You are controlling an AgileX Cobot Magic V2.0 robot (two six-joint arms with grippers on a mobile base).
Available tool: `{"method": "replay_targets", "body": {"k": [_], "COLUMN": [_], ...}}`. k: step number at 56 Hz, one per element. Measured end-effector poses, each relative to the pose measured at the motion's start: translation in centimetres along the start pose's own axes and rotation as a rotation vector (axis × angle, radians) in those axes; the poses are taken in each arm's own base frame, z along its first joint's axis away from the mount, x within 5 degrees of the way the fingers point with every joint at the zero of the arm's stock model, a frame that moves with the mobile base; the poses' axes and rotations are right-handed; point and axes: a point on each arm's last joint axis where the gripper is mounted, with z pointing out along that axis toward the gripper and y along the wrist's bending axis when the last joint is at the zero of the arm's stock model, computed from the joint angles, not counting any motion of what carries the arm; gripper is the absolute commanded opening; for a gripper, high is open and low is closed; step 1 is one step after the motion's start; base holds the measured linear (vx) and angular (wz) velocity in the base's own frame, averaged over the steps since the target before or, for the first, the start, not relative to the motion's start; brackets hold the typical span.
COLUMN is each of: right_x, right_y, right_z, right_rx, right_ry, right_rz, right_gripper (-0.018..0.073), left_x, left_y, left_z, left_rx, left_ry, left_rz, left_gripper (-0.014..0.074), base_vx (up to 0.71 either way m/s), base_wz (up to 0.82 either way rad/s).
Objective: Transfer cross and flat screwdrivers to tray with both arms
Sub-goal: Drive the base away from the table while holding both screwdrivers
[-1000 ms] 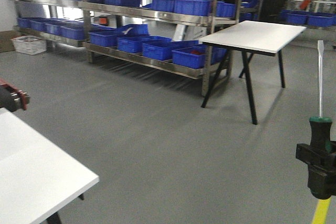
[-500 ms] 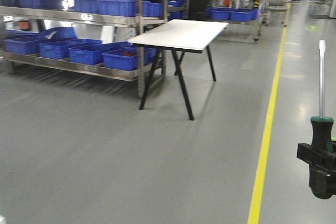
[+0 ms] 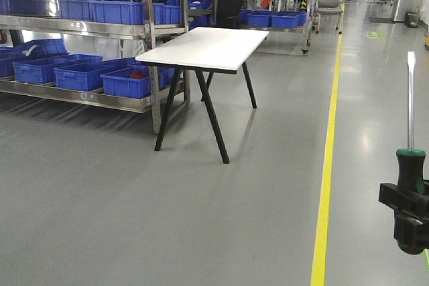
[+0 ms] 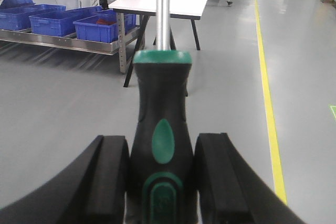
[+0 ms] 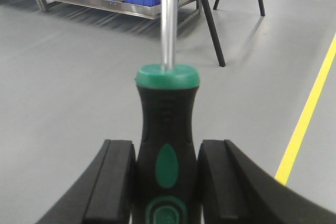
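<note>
Left screwdriver [image 4: 160, 108] is clamped tight in the left claw [image 4: 164, 177], right screwdriver [image 5: 167, 114] is clamped in the right claw [image 5: 167, 182], both over grey floor [image 4: 58, 103].

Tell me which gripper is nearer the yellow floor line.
Right, likely. The yellow line runs to the robot's right in every view. The right gripper, holding the flat screwdriver, sits on that side; the left gripper, holding the other screwdriver, is farther across.

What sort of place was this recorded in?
Most likely a warehouse or factory storeroom: long steel racks loaded with blue plastic bins, a yellow lane line painted on the smooth grey floor, and a white trestle table standing in the open aisle.
</note>
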Motion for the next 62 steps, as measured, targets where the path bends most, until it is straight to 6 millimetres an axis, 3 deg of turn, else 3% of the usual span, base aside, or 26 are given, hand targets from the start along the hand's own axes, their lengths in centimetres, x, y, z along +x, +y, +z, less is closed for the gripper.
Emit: {"method": "replay_targets", "body": {"k": [62], "right_x": [0.00], "right_y": [0.00], "right_z": [0.00], "right_rx": [0.000], "right_ry": [0.000], "right_rz": [0.000], "right_gripper": [-0.0008], "left_x": [-0.01], "left_y": [0.00], "left_z": [0.00], "left_rx": [0.000], "left_ry": [-0.001], "left_rz": [0.000], "left_gripper": [-0.0003], "base_vx": [0.50], "base_wz": [0.13]}}
